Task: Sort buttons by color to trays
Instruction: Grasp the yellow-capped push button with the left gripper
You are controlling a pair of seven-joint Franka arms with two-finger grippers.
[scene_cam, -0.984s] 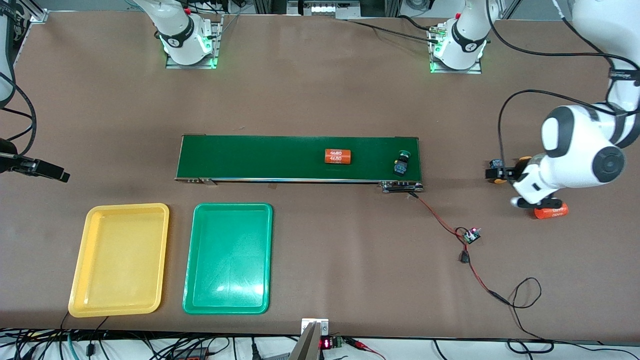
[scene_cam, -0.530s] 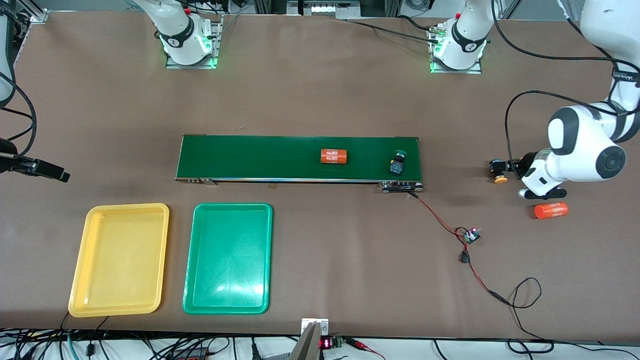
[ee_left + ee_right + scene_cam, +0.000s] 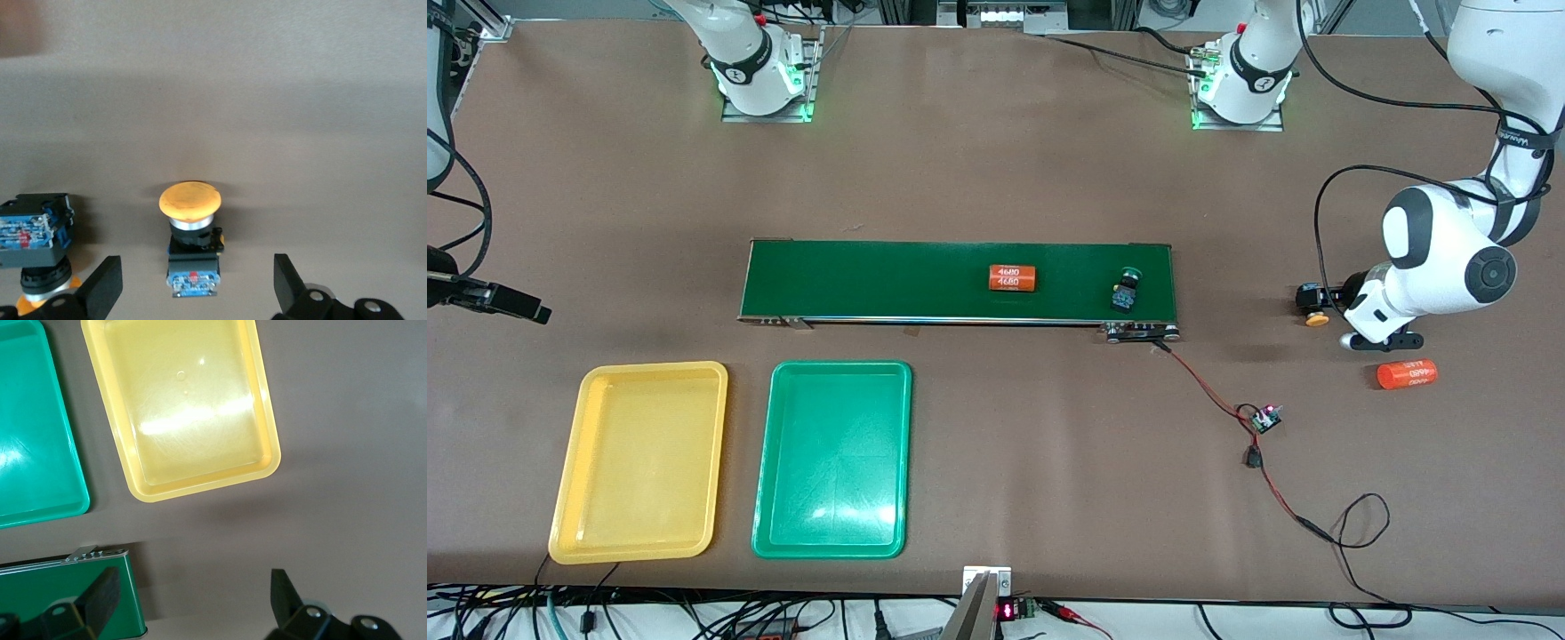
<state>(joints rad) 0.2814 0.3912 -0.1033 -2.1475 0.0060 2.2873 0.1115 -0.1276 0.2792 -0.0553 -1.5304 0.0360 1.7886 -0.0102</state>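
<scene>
**Ana:** Across the brown table [image 3: 996, 178], the biggest thing is the dark-green conveyor belt [image 3: 889, 280]. On it lie an orange cylinder [image 3: 1014, 278] printed "4680" and, nearer the left arm's end, a green-capped button [image 3: 1125, 291].

**Ben:** And the trays?

**Ana:** Both lie nearer the front camera than the belt, toward the right arm's end: the yellow tray [image 3: 569, 462] and, beside it, the green tray [image 3: 769, 462]. Neither has anything in it, so I'd judge no button has been sorted yet.

**Ben:** Where are the arms?

**Ana:** The left gripper [image 3: 193, 290] is low over the table off the belt's end, its fingers spread wide and holding nothing. Its wrist view shows a yellow-capped button [image 3: 190, 230] lying between them, untouched, and a second yellow button [image 3: 35, 233] just beside one finger. The right gripper [image 3: 190, 603] waits high over the table near the yellow tray, also spread wide and empty.

**Ben:** Anything else?

**Ana:** A second orange cylinder [image 3: 1407, 373] lies near the left gripper, and a red wire [image 3: 1209, 391] runs from the belt to a small circuit board [image 3: 1264, 418]. I can find only three buttons; a fourth isn't visible.

**Ben:** So what's left?

**Ana:** Everything: each button must still reach its matching tray.
</scene>
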